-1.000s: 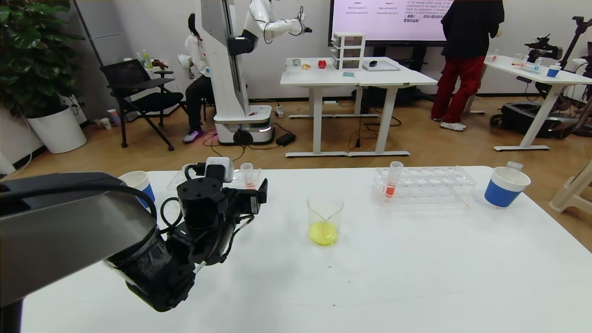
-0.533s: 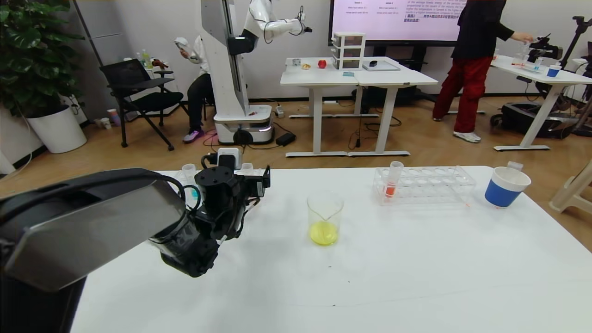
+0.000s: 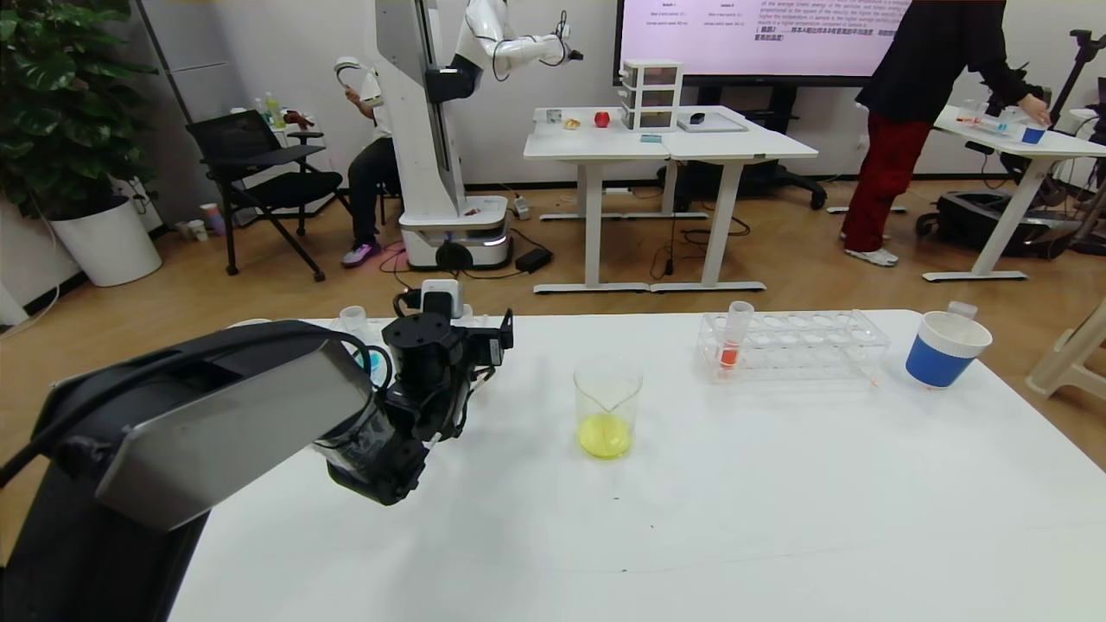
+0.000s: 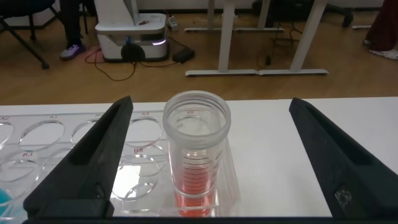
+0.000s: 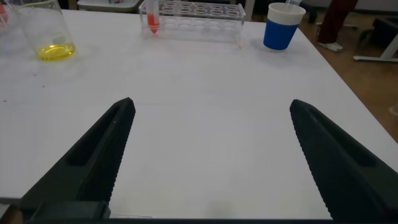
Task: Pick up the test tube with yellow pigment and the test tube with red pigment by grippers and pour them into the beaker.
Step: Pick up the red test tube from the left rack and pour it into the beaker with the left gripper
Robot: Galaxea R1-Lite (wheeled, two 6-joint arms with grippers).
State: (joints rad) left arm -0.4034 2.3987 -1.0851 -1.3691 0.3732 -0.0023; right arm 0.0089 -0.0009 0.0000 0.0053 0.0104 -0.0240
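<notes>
left gripper (image 4: 208, 155) jaws gaping around red tube (image 4: 196, 162) | right gripper (image 5: 208, 155) jaws gaping, idling over tabletop (image 5: 205, 81) | risk: closing off-centre, tipping tube in rack (image 4: 56, 134), spilling

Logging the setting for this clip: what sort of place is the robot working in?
Most likely a robotics lab or test room set up for a mock chemistry task: a white table holds a beaker of yellow liquid and a clear tube rack, while another white robot and a presentation screen stand behind.
</notes>
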